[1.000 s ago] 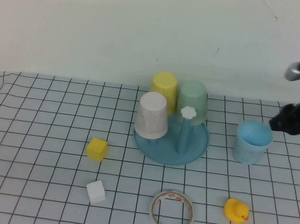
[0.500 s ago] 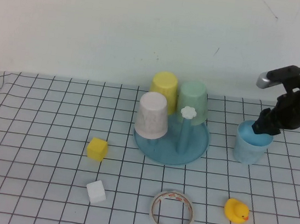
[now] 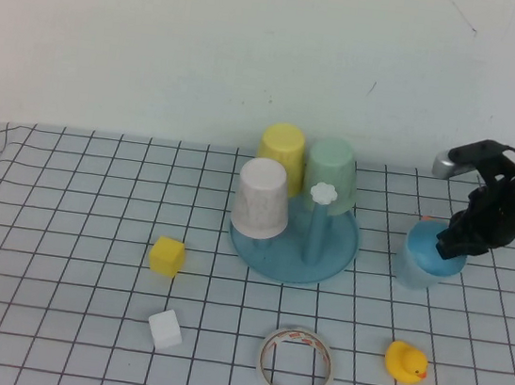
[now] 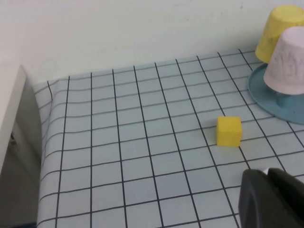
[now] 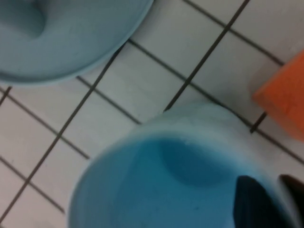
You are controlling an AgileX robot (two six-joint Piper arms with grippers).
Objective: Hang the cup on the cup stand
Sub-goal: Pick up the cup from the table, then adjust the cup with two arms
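The light blue cup (image 3: 417, 262) stands open side up on the table, right of the cup stand (image 3: 279, 258). The stand has one free peg with a white flower knob (image 3: 323, 193). My right gripper (image 3: 451, 246) reaches down into the cup from the right. In the right wrist view the right gripper (image 5: 275, 183) has one finger inside the cup (image 5: 166, 190) and one outside, closed across its rim. The stand's edge (image 5: 71, 38) shows there too. My left gripper (image 4: 266, 173) is shut and empty, high over the table near the front left.
A yellow cup (image 3: 282, 148), a mint-green cup (image 3: 331, 169) and a white speckled cup (image 3: 261, 198) hang upside down on the stand. A yellow cube (image 3: 166, 257), white cube (image 3: 164, 329), tape roll (image 3: 295, 366) and rubber duck (image 3: 405, 361) lie in front. A small orange block (image 5: 285, 95) sits behind the cup.
My right gripper has come in from the right and dropped into the cup's mouth. The cup has shifted slightly toward the front and left. The left arm has not moved.
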